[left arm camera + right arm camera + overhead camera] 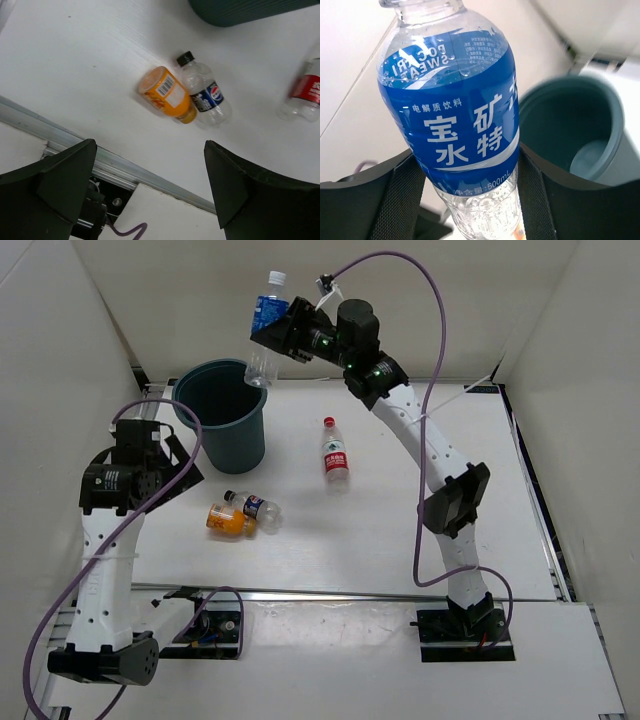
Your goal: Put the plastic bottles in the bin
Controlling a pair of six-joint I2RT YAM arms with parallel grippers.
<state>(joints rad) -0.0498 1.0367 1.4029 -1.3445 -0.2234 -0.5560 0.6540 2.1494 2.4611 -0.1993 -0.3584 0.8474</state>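
Right pincer [270, 330] is clenched on the blue-label bottle [455, 130], gripped across the lower label. The bottle is held aloft, cap uppermost and slightly tilted. In the top view its clear base is seen against the far right part of the bin's rim. The bin [235, 445] stands upright on the desk [330, 550], far left of centre. Its open mouth is visible below and beside the bottle from the right wrist.

Left pincer [150, 185] is released, jaws spread wide, nothing between them. It is held above the near left part of the desk, in front of the bin.

Three bottles are noted lying on the desk:
- orange-filled bottle [167, 95], on its side in front of the bin
- small clear bottle with dark label [205, 92], pressed alongside the orange one
- red-label bottle [335, 452], lying well right of the bin, red cap pointed away
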